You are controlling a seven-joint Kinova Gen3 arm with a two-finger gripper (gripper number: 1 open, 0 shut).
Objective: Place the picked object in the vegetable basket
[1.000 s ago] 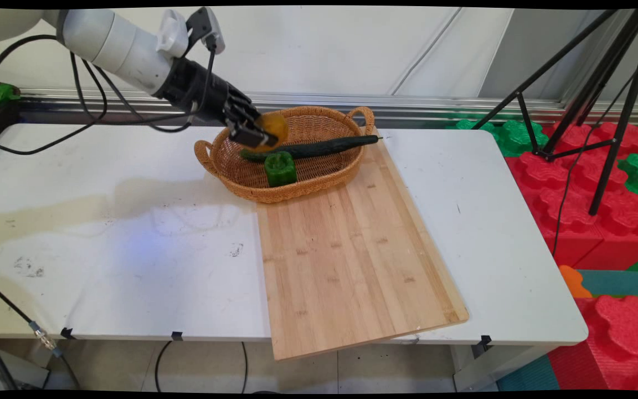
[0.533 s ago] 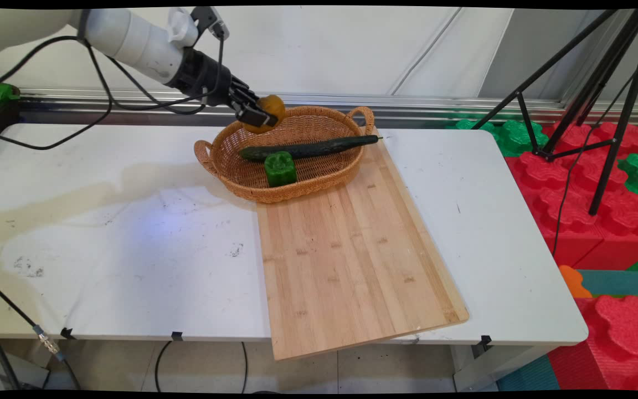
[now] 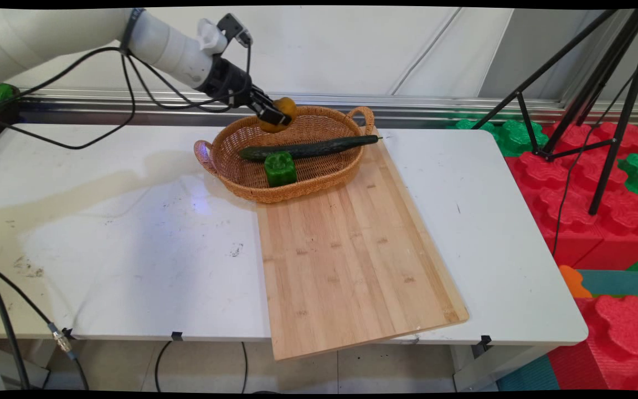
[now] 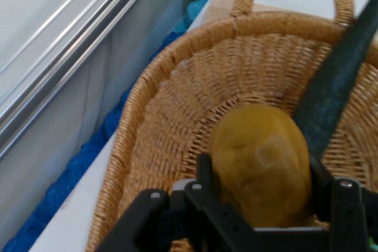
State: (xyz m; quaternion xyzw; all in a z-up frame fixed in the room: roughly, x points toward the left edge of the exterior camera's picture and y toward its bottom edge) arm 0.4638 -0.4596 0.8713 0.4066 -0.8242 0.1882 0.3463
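The black two-finger gripper (image 3: 276, 115) has its jaws closed on a round yellow-orange fruit-like object (image 3: 280, 113), most likely a lemon or small orange, though its surface is too soft in the hand view to name for certain. The fruit (image 4: 261, 166) hangs in the air above the far rim of the oval woven wicker basket (image 3: 241, 185), clear of the basket's floor. In the hand view the fingers (image 4: 204, 172) press against both sides of the fruit, and the lower part of it is hidden behind the gripper's black linkage.

Inside the basket lies a long dark green cucumber (image 3: 308, 148), running across it lengthwise with its thin end poking over the basket's right rim. In the hand view only a slanted stretch of the cucumber (image 4: 336, 87) shows, the rest cut off by the picture's edge and by the fruit. Just in front of the cucumber, against the basket's near wall, sits a small green bell pepper (image 3: 280, 168).

The basket's right part rests on the far end of a pale bamboo cutting board (image 3: 346, 260); its left part sits on the white table (image 3: 103, 249). The board's near end juts past the table's near edge. Right of the basket, off the table, stand a black tripod (image 3: 601, 111) and red and green foam blocks (image 3: 590, 210).
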